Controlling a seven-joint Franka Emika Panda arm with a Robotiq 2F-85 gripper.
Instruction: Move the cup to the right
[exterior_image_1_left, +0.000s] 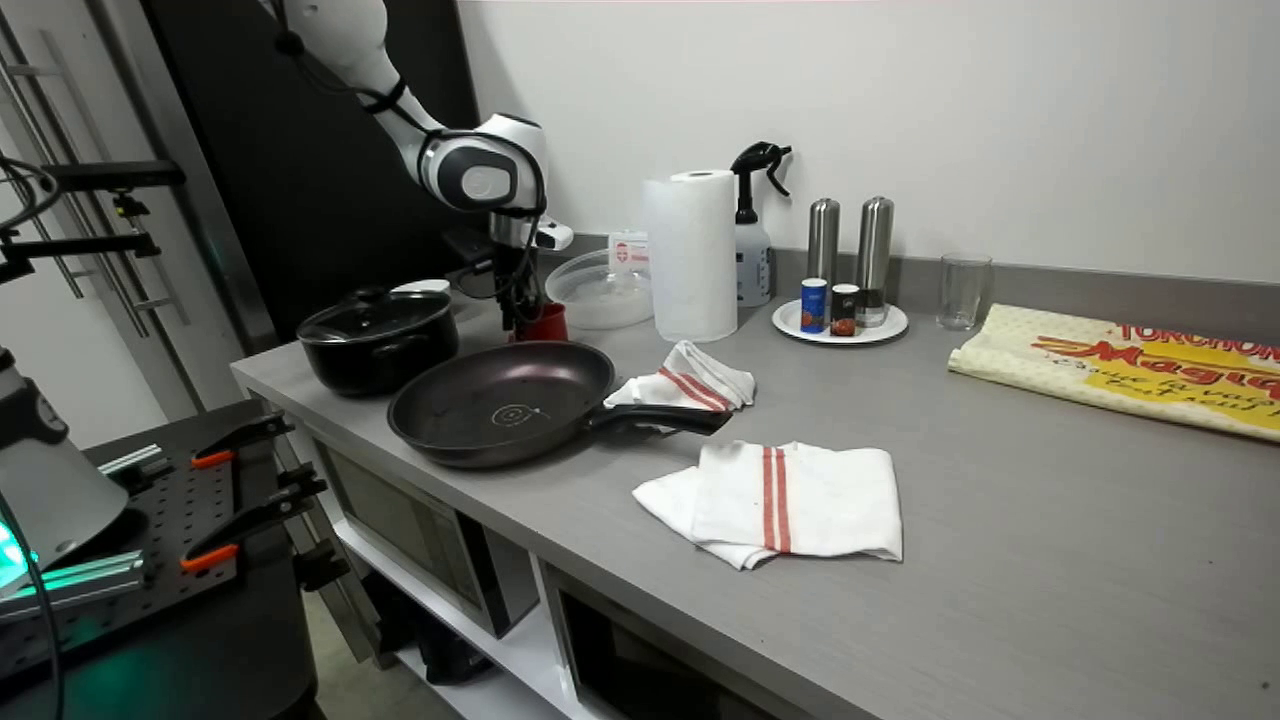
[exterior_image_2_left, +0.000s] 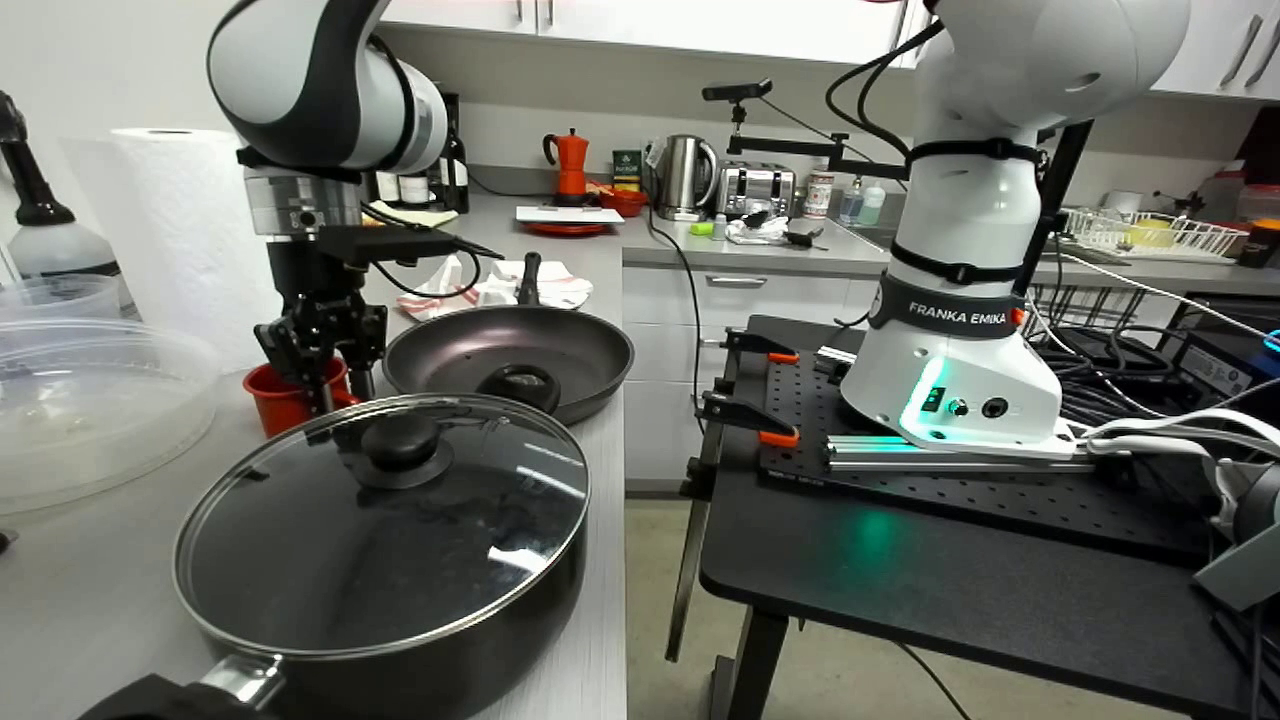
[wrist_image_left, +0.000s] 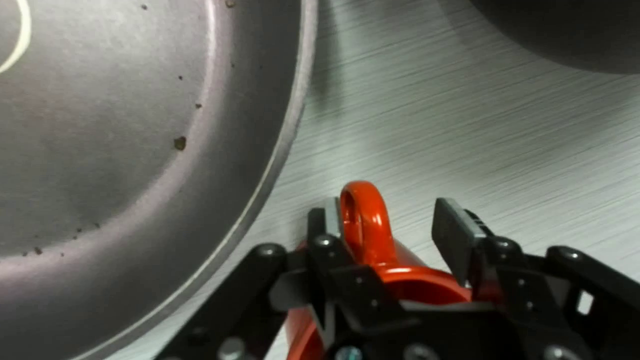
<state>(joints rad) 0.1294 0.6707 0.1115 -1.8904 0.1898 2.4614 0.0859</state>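
Jaws well apart, straddling cup handle (wrist_image_left: 376, 232).

red cup (wrist_image_left: 380, 252) partly hidden behind gripper (wrist_image_left: 387, 219), frying pan (wrist_image_left: 130, 135) and black pot (wrist_image_left: 580, 32) cropped in wrist view

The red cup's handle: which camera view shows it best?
The wrist view: the looped handle appears close up within the open claw. In an exterior view, a small part of it shows; in an exterior view, the red cup is partly visible, its handle unclear.
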